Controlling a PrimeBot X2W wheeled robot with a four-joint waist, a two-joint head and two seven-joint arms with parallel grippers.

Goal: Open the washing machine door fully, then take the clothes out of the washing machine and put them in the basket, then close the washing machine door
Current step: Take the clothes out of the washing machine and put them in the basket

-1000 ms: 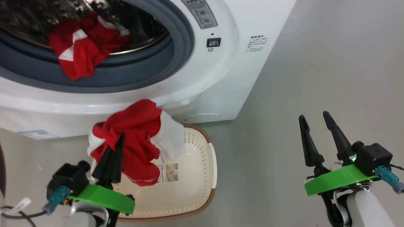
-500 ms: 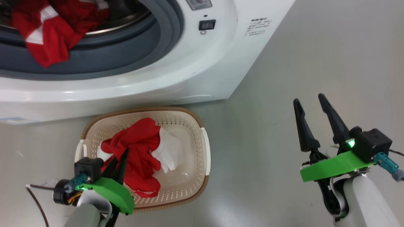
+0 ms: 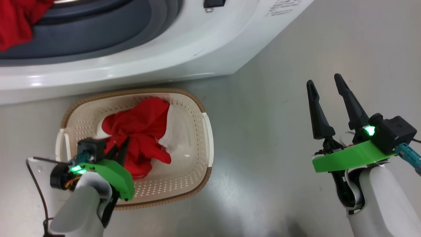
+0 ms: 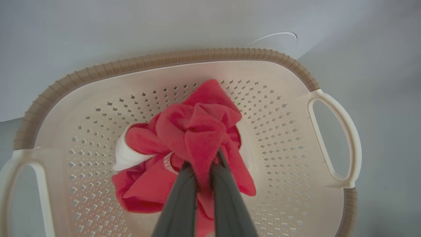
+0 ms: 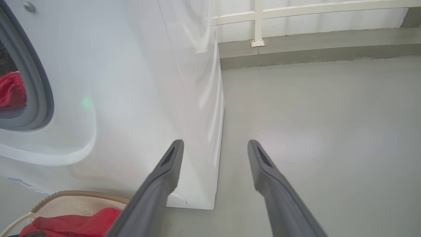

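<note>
The basket [image 3: 177, 184] is a cream plastic rectangle with rounded corners. Its walls and bottom are pricked with rows of small holes, a brown ribbed rim [image 3: 138, 91] runs round the top, and smooth white loop handles [image 3: 207, 138] sit at the short ends. It stands on the smooth grey floor [image 3: 263, 148] just in front of the washing machine [image 3: 131, 69], whose glossy white front curves down toward it. Inside the basket is a red garment [image 3: 138, 125], soft and crumpled into folds, with a white panel showing at its edges. The left gripper [image 3: 120, 148] reaches down into the basket, its two dark tapered fingers [image 4: 179, 197] pinched almost together on a fold of that red cloth, and the pale forearm [image 3: 82, 200] and green wrist plate [image 3: 111, 174] slant over the near corner. More red fabric [image 3: 13, 23] hangs over the grey rubber gasket [image 3: 82, 36] at the drum mouth. The right gripper [image 3: 324, 79] is held above bare floor, well apart from the basket, its fingers spread wide in a V with nothing between them.
</note>
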